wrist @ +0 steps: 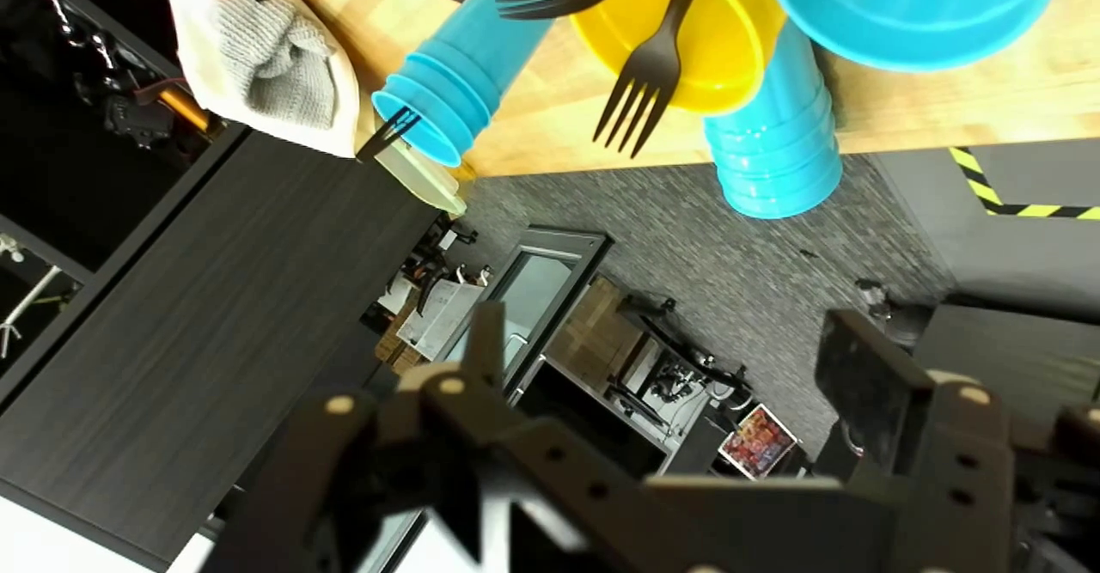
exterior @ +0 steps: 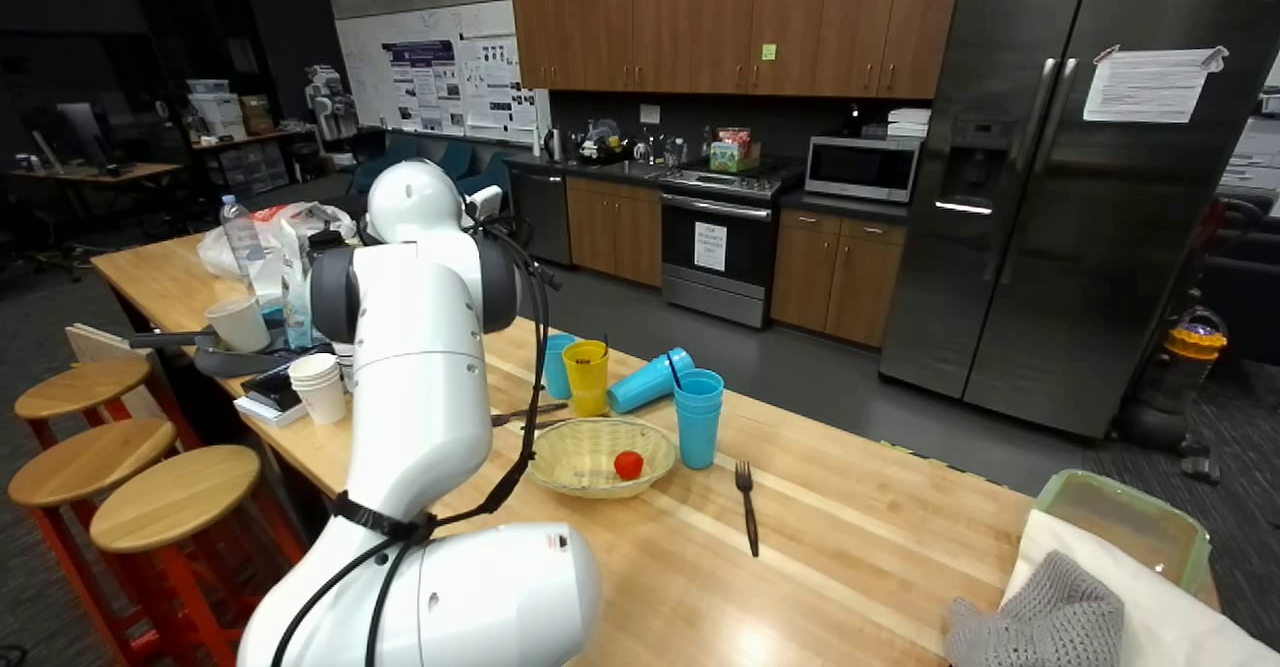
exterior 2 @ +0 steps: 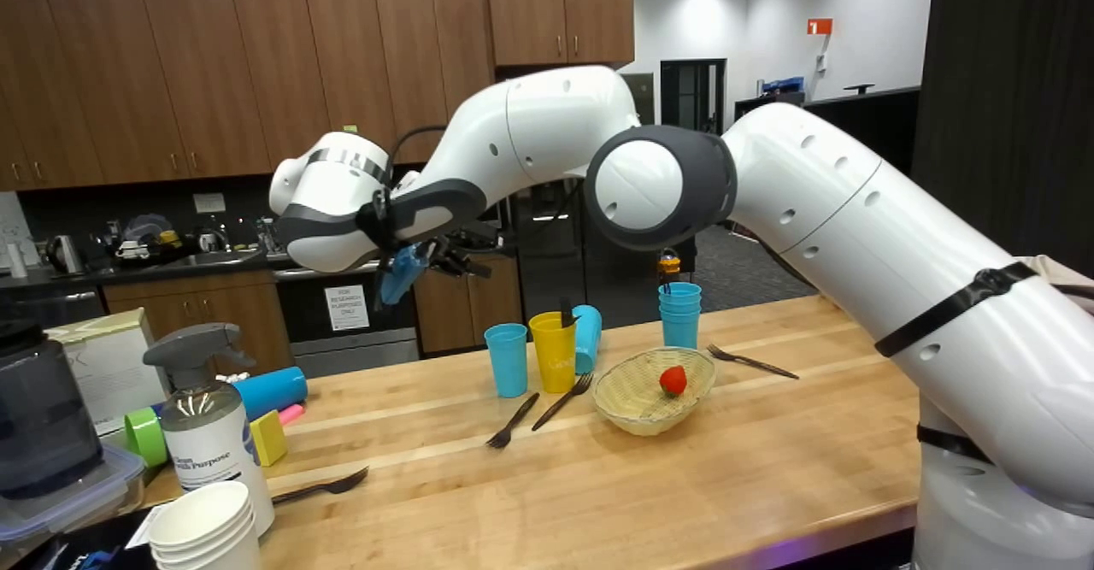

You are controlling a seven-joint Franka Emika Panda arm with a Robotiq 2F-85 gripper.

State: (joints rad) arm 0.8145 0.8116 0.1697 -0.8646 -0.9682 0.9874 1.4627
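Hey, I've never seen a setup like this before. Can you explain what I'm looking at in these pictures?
That's a white, jointed robot arm with a two-fingered gripper at its end. Two pictures come from cameras standing apart from it; the third comes from a camera on its wrist, so the dark fingers show at the bottom. On the wooden table are a yellow cup, blue cups, dark forks and a woven basket with a red object inside. The gripper stands open with nothing between its fingers, so it isn't holding anything.
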